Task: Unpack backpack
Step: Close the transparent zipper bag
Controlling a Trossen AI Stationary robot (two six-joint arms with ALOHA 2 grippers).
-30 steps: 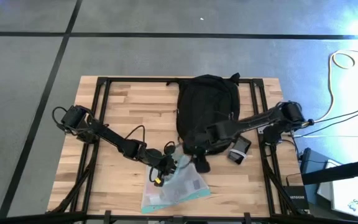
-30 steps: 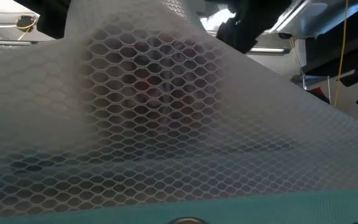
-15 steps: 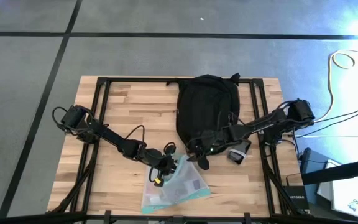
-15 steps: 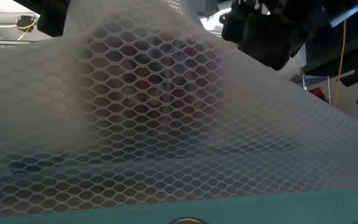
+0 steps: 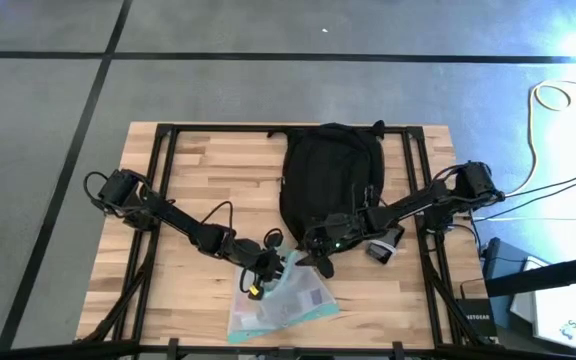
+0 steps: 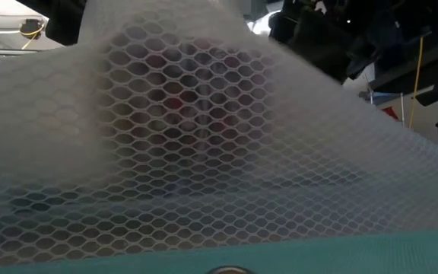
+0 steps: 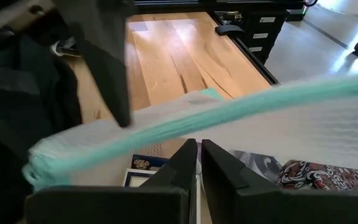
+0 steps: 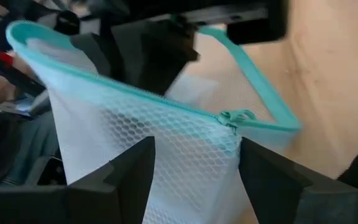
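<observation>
The black backpack (image 5: 332, 178) lies flat at the table's far middle. In front of it is a clear mesh pouch with a teal zipper edge (image 5: 280, 298), its near end on the table and its far end raised. My left gripper (image 5: 265, 272) reaches in from the left and is shut on that raised end. My right gripper (image 5: 318, 256) comes from the right, open, with its fingers (image 8: 124, 175) standing on either side of the pouch's mesh wall (image 8: 185, 162). In the low view the pouch (image 6: 188, 152) fills nearly everything. My left gripper pinches the pouch's mesh wall (image 7: 194, 134) between its two fingers, just under the teal zipper edge (image 7: 166, 124), coming slanting down from the table's left. That end is held up off the table; the rest lies on the wood. Whether my right gripper touches the mesh, I cannot tell.
A small dark device with a pale face (image 5: 384, 246) lies right of the backpack's near end. Printed items (image 7: 297, 174) show inside the pouch. A black metal frame (image 5: 158, 200) runs along the table's edges. Bare wood (image 5: 208, 170) lies to the left of the backpack.
My right gripper has barely shifted its place but tipped from pointing steeply down to a slant. It now looms larger behind the mesh in the low view. The pouch and my left gripper have kept still.
</observation>
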